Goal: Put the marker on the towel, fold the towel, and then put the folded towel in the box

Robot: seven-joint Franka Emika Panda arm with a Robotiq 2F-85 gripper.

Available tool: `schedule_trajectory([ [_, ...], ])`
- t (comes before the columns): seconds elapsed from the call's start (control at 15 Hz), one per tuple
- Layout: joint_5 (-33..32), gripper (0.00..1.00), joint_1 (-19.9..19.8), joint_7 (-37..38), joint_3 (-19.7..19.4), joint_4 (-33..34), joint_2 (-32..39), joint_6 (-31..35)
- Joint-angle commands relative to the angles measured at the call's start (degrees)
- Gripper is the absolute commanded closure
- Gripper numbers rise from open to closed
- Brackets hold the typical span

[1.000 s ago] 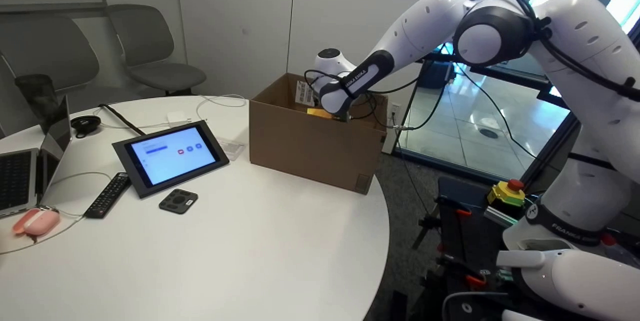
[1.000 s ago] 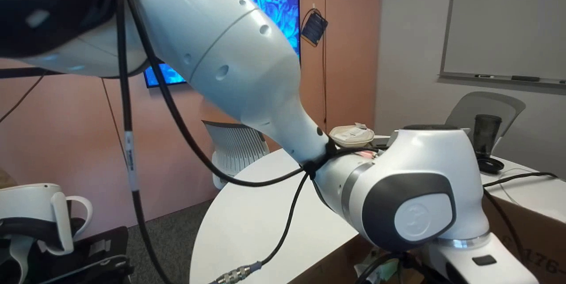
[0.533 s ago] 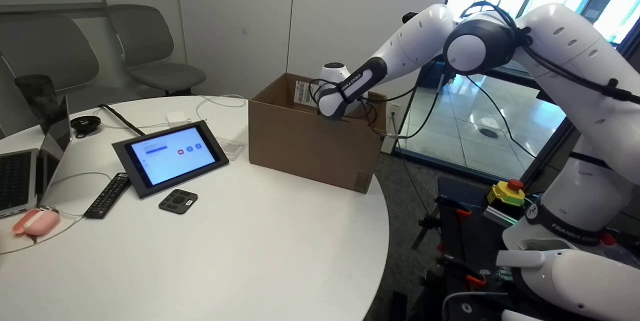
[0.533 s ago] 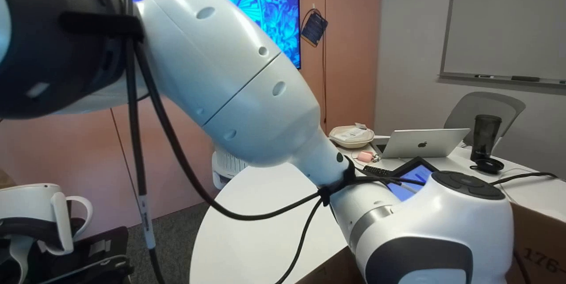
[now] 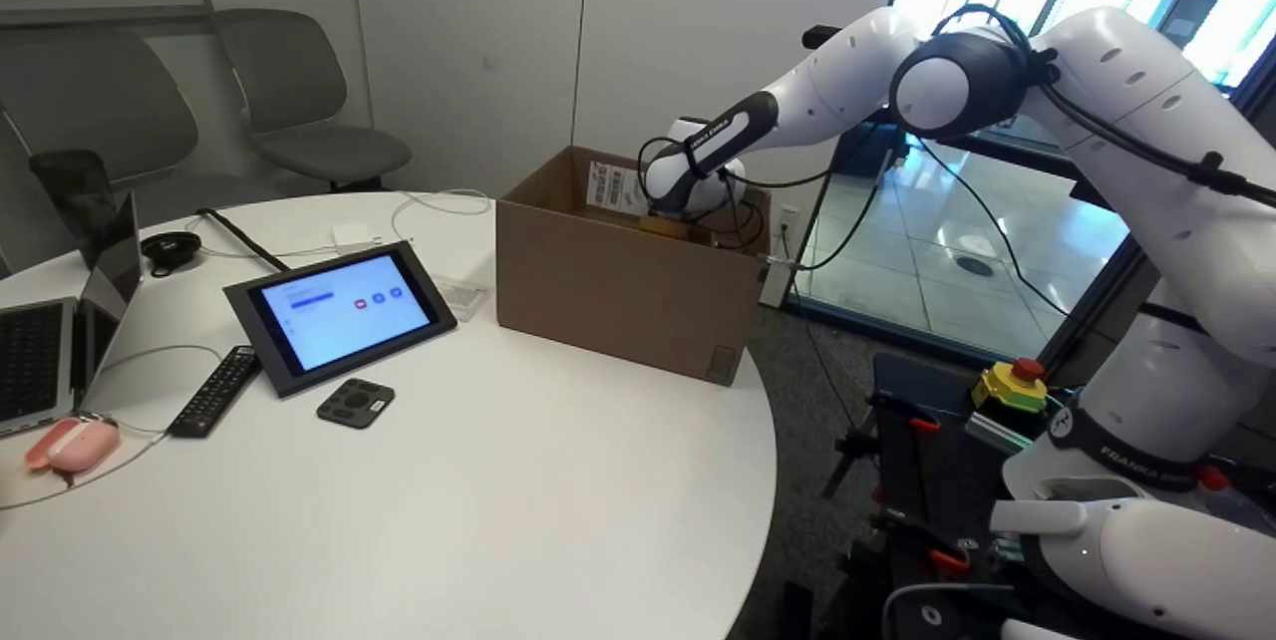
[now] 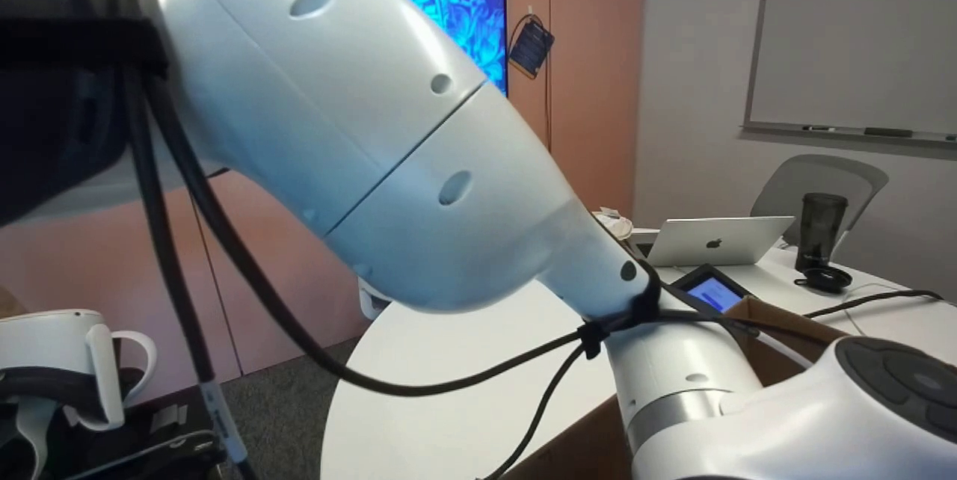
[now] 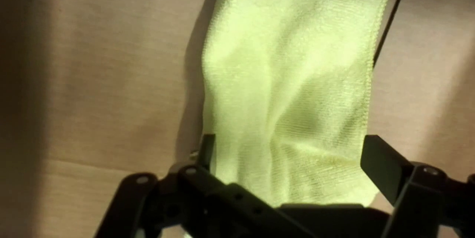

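A large brown cardboard box (image 5: pixel 618 291) stands at the table's edge. My hand reaches down into it, so its walls hide the gripper in the first exterior view. In the wrist view the yellow-green towel (image 7: pixel 259 89) lies folded and creased on the box's cardboard bottom. The gripper (image 7: pixel 289 139) is open wide, one finger (image 7: pixel 386 164) near each long side of the towel. Nothing is gripped. Whether the fingers touch the cloth I cannot tell. The marker is hidden.
A tablet (image 5: pixel 349 306) stands left of the box, with a dark square controller (image 5: pixel 356 402), a remote (image 5: pixel 214 391) and a laptop (image 5: pixel 50 351). The box walls rise close around my wrist. Cables (image 6: pixel 404 389) hang from the arm.
The arm has shifted, with the wrist now a little further right over the box in both exterior views. The box and the things on the table stay where they were.
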Motion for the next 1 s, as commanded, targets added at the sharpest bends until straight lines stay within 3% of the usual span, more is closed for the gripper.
schedule_trajectory([
  [0.0, 3.9, 0.0, -1.73, -8.68, 2.79, -0.34, -4.42, -3.18],
  [0.27, 4.13, 0.0, -0.79, -13.23, 3.26, -0.48, -9.34, -8.01],
  [0.8, -1.55, 0.0, 7.2, -12.03, -0.25, -2.96, -21.86, -11.0],
  [0.93, -2.48, 0.0, 8.29, -14.67, 0.84, -4.64, -26.86, -13.47],
])
